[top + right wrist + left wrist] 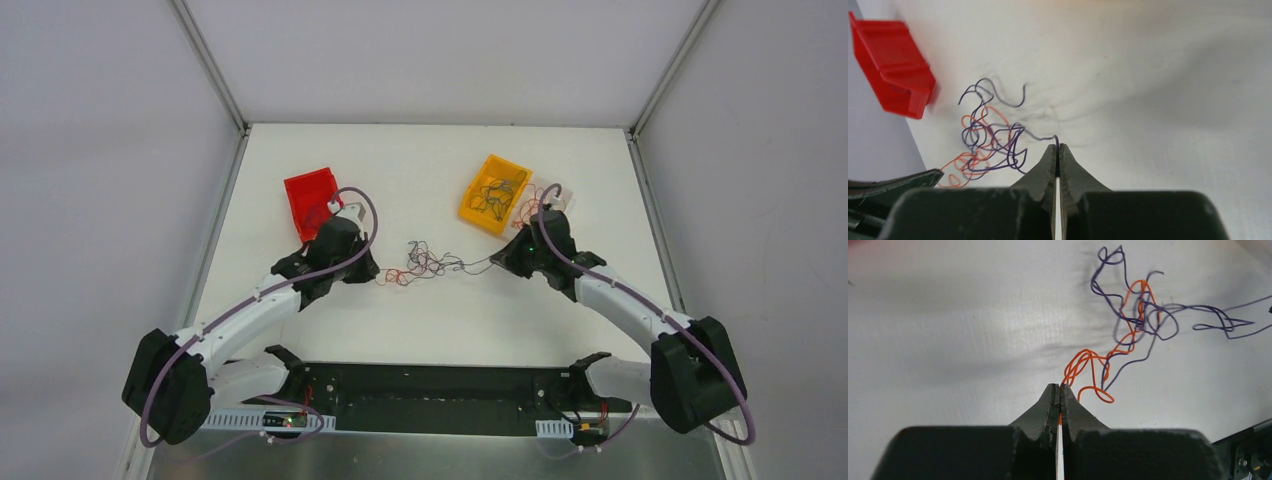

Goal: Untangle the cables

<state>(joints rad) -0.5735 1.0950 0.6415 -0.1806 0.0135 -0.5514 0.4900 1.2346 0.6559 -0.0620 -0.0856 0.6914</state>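
A tangle of hair-thin cables (425,264) lies on the white table between my two grippers. It mixes orange wire (1088,365) with dark purple wire (1148,315). My left gripper (1059,386) is shut on an orange wire at the tangle's left end (385,277). My right gripper (1057,146) is shut on the end of a dark purple wire (1013,145) at the tangle's right side (497,262). That wire runs slack from the tangle (985,142) to the right jaws.
A red bin (312,203) stands behind the left arm, also seen in the right wrist view (890,67). A yellow bin (495,193) holding more thin wires sits at the back right, with a few orange wires (530,205) beside it.
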